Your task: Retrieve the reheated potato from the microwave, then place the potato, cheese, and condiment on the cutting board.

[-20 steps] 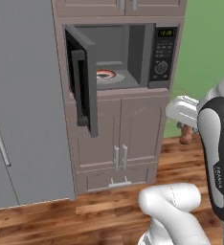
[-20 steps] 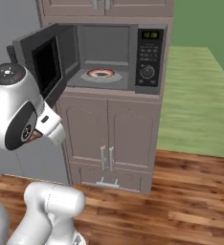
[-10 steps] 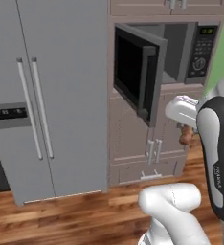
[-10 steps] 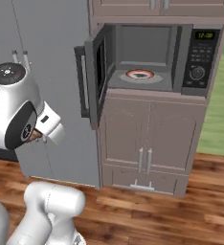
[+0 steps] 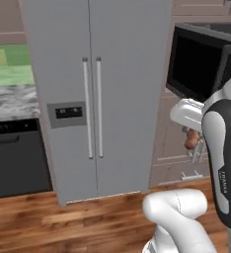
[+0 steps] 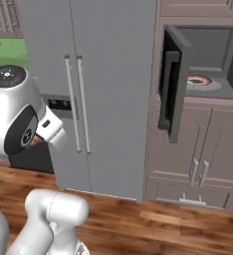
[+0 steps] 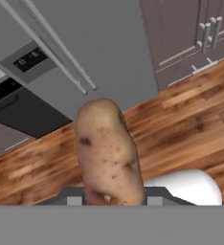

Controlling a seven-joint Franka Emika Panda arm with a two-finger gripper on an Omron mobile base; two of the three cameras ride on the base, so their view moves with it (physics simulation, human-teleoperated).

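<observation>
Your gripper (image 5: 192,143) is closed on the potato (image 7: 108,153), carried above the wooden floor (image 7: 181,119) near the refrigerator (image 5: 102,89). A jolt while driving may shake it loose, and the microwave (image 6: 203,74) door stands open beside your path

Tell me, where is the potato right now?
The potato is clamped in the end effector, out of the microwave. In the hand view it stands in front of the grey fridge, above the wooden floor.
</observation>
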